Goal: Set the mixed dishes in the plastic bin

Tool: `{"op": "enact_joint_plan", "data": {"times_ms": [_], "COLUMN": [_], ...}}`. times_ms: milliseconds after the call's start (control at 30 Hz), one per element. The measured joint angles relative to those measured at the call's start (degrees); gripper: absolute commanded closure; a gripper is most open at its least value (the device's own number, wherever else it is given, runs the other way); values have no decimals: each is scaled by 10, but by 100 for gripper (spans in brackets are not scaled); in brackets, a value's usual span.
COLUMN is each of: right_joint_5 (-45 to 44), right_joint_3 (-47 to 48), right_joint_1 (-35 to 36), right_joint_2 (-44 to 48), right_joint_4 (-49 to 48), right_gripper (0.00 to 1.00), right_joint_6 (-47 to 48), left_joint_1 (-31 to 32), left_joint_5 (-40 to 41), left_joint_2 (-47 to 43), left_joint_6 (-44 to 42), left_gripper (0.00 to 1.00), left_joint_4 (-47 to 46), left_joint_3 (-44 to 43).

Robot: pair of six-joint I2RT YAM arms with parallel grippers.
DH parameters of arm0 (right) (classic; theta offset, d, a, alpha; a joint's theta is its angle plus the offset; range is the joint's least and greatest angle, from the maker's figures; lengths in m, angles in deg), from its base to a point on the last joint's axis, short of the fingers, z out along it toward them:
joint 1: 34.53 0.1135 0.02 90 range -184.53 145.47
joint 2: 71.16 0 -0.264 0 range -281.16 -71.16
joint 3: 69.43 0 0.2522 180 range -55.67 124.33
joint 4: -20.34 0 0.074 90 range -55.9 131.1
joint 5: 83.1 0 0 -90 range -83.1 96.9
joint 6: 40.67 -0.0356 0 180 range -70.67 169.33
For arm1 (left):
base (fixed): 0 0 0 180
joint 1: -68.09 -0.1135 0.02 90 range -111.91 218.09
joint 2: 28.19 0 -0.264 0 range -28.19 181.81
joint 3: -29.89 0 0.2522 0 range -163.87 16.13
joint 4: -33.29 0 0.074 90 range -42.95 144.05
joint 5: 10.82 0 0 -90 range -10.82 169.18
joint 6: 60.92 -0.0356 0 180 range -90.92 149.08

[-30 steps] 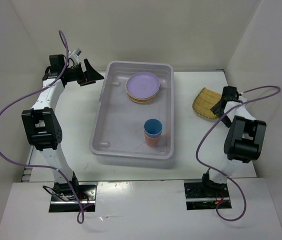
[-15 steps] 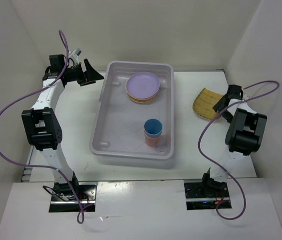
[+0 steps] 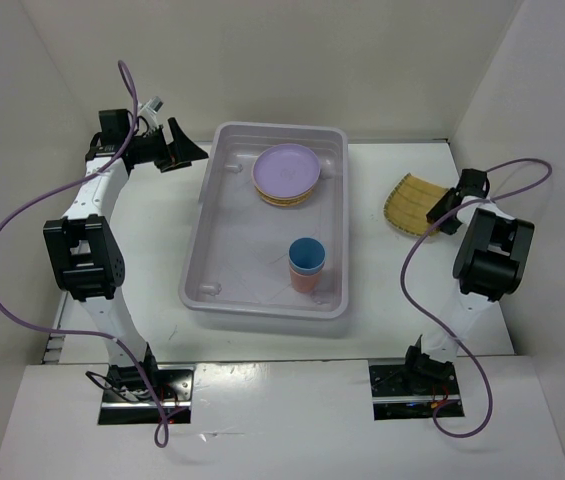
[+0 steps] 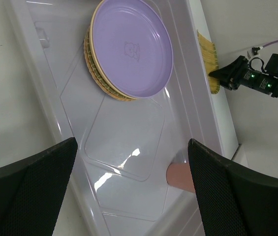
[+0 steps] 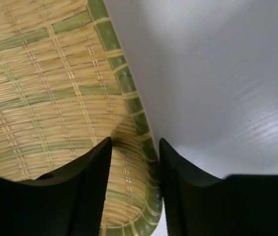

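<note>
When seen from above: plastic bin (image 3: 242,235) at the middle of the white bench (image 3: 152,250), long sides running 12 to 6 o'clock. Inside, toward 12 o'clock, lavender round plate (image 3: 286,168) face up atop a stack of orange-tan and woven plates (image 4: 95,78), only their edges showing. Toward 5 o'clock in the bin, blue cup (image 3: 307,254) touching salmon-pink cup (image 3: 303,280), the blue one on the 12 o'clock side; nested or merely leaning, cannot tell.

Outside the bin, at 3 o'clock on the bench and well apart from the bin wall, one yellow woven-textured plate (image 3: 409,203), not yet in the bin.

Right tool (image 3: 440,213) at that plate's 3 o'clock edge. From the wrist: fingers drawn in to a narrow gap, green-banded rim of the plate running up between them, one finger (image 5: 75,177) over the woven inner face, the other over bare bench just beside the rim. Pressing on the rim or only straddling it: cannot tell.

Left tool (image 3: 184,150) at 10 o'clock, just beside the bin's far corner, spread wide, nothing between the fingers, looking down into the bin.
</note>
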Motion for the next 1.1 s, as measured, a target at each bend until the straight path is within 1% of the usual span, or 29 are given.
{"op": "enact_joint_plan", "data": {"times_ms": [100, 133, 200, 233, 300, 567, 933, 1100], "right_joint_5": [36, 48, 85, 101, 122, 123, 108, 106], "right_joint_3": [6, 9, 14, 20, 31, 28, 16, 44], "right_joint_1": [-10, -12, -16, -16, -15, -14, -7, 11], "right_joint_2": [-5, -6, -7, -7, -7, 5, 94, 125], "right_joint_4": [-14, -17, -32, -39, -52, -50, -8, 12], "right_gripper": [71, 82, 96, 100, 100, 100, 100, 100], "right_joint_6": [-1, 1, -9, -12, -15, -14, -4, -5], "left_joint_1": [2, 3, 3, 3, 3, 7, 8, 8], "left_joint_5": [3, 3, 4, 4, 5, 9, 11, 12], "left_joint_2": [0, 0, 0, 0, 0, 0, -3, -10], "left_joint_6": [0, 0, 0, 0, 1, 2, 2, 1], "left_gripper": [1, 1, 1, 1, 1, 1, 1, 1], "left_joint_4": [0, 0, 0, 0, 1, 3, 8, 11], "left_joint_3": [0, 0, 0, 0, 0, -3, -3, -3]}}
